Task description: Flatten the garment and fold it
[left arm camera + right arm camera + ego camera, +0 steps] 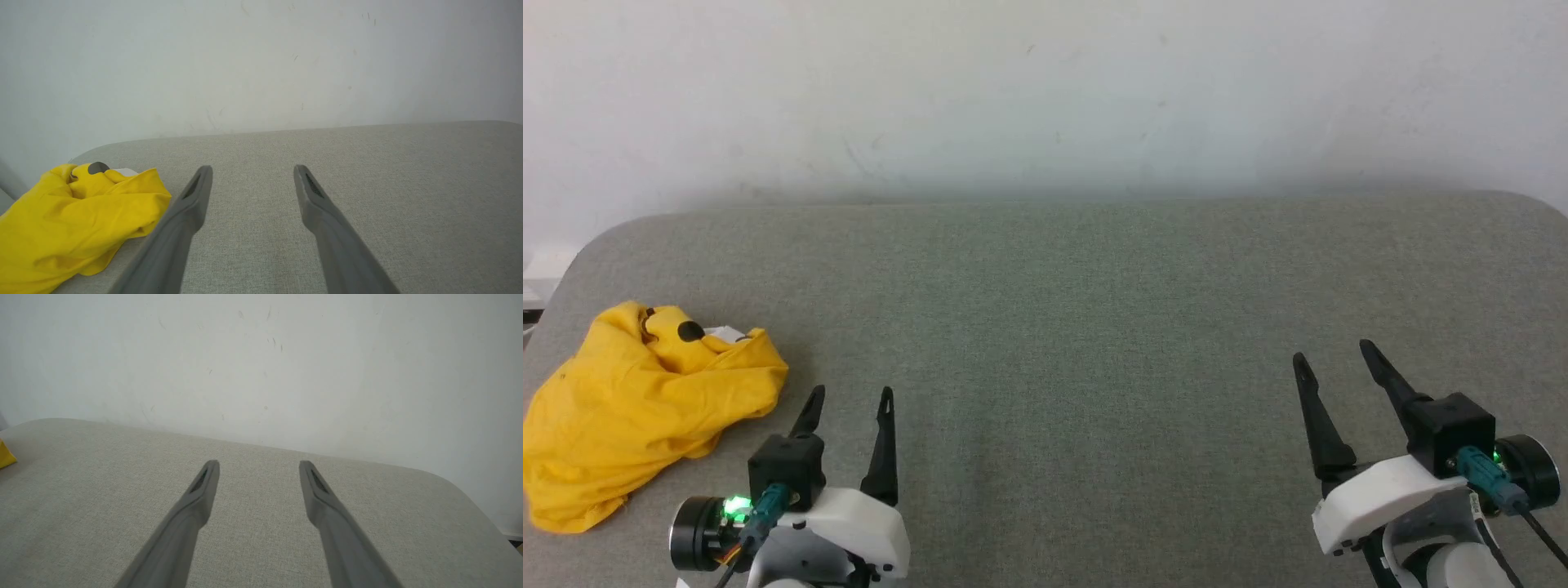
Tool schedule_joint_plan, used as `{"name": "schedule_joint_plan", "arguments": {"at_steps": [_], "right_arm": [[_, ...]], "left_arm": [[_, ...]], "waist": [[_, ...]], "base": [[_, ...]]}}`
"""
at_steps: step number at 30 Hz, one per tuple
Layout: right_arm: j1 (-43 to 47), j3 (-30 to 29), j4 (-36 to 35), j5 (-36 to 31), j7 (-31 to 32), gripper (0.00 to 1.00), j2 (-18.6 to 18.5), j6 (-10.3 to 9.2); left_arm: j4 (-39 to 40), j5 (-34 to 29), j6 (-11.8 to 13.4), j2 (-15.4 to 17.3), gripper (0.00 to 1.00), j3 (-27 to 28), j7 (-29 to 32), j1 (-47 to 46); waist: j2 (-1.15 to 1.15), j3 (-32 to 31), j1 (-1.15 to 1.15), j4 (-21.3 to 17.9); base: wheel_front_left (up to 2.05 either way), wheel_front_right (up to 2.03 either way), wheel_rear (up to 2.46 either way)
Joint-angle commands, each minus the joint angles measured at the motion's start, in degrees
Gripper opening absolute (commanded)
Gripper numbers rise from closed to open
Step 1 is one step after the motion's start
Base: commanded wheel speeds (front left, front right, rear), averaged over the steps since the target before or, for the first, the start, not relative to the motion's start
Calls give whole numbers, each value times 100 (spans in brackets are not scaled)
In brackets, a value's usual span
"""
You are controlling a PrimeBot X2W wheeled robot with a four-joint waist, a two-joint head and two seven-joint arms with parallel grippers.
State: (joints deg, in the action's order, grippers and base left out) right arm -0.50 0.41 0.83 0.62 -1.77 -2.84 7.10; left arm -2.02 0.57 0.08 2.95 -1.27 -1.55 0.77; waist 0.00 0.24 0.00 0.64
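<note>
Head view: garment (pixel 637 408) beside left end effector (pixel 852 392).

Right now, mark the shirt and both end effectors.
Shirt (pixel 637 416), head view, middle of the crumpled heap.
Left end effector (pixel 851 391), head view, midway between fingertips.
Right end effector (pixel 1330 349), head view, midway between fingertips.

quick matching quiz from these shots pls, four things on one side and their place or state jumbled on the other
Things:
1. garment
2. left gripper
3. right gripper
4. wall

Place or state:
a. open, far from the yellow cloth, at the lower right of the head view
b. crumpled in a heap near the left end of the grey padded surface
c. open and empty, close beside the heap
d. pale, lightly scuffed, behind everything

Pairs: 1-b, 2-c, 3-a, 4-d
</note>
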Motion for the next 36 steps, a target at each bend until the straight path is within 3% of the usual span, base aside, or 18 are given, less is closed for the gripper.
{"name": "schedule_joint_plan", "arguments": {"at_steps": [1,36], "right_arm": [[-34,30,9,33,-70,100,-1,6],[-125,396,91,140,-477,100,-156,17]], "left_arm": [[-52,47,46,10,100,-25,-59,-72],[-239,224,287,111,100,-252,-381,-113]], "waist": [[0,3,0,46],[0,91,0,1157]], "base": [[0,0,0],[0,0,0]]}}
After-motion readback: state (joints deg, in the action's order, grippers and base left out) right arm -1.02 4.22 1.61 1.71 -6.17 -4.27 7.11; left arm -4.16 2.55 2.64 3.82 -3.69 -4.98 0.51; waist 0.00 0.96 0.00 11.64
